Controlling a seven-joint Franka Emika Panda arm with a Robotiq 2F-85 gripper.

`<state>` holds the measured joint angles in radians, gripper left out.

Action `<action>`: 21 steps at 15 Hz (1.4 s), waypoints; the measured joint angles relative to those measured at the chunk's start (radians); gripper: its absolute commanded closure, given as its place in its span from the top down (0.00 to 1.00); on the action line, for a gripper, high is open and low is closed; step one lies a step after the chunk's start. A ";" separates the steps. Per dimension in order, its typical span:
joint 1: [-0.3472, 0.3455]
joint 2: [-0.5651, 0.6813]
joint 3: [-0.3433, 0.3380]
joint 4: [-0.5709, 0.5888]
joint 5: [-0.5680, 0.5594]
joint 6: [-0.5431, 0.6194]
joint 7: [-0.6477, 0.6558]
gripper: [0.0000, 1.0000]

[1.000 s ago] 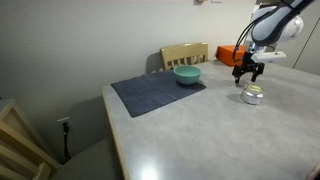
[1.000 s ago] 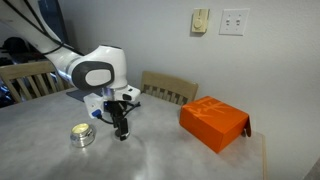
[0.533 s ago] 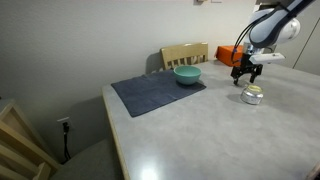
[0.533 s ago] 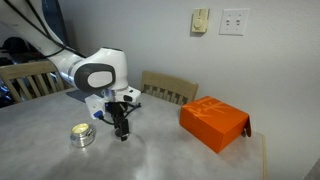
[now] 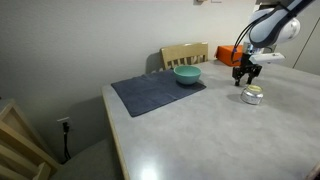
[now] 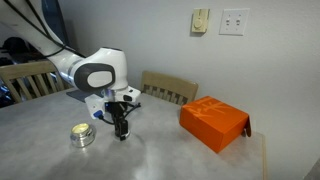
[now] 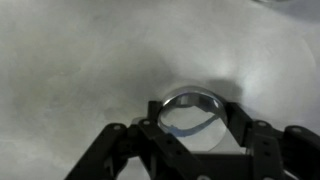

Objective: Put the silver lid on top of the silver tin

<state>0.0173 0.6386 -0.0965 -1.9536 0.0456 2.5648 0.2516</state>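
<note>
In the wrist view the silver lid (image 7: 190, 112), a round shiny disc with a raised rim, lies on the grey table between my two black fingers. My gripper (image 7: 196, 120) is shut on it, with one finger against each side. In both exterior views the gripper (image 5: 247, 72) (image 6: 121, 132) reaches down to the tabletop, and its fingers hide much of the lid. The silver tin (image 5: 252, 95) (image 6: 82, 134) stands upright on the table a short way beside the gripper, apart from it.
An orange box (image 5: 232, 55) (image 6: 214, 122) sits on the table beyond the gripper. A teal bowl (image 5: 187, 74) rests on a dark mat (image 5: 158, 93). Wooden chairs (image 5: 185, 53) (image 6: 170, 88) stand at the table's far edge. Bare grey tabletop (image 5: 210, 135) stretches toward the front.
Arm, tin and box keep their places. The fingers have drawn in on the lid at the tabletop.
</note>
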 measured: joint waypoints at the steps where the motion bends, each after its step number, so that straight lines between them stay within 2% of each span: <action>1: 0.003 -0.001 -0.001 -0.001 -0.005 -0.002 0.000 0.44; 5: 0.071 -0.018 -0.058 -0.027 -0.130 -0.020 0.045 0.44; 10: 0.219 -0.118 -0.165 -0.120 -0.364 -0.018 0.213 0.44; 13: 0.267 -0.192 -0.190 -0.165 -0.483 -0.018 0.304 0.44; 17: 0.265 -0.309 -0.155 -0.246 -0.502 -0.019 0.327 0.44; 21: 0.216 -0.427 -0.050 -0.351 -0.376 -0.033 0.227 0.44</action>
<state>0.2329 0.2116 -0.1465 -2.3045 -0.3307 2.5316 0.4785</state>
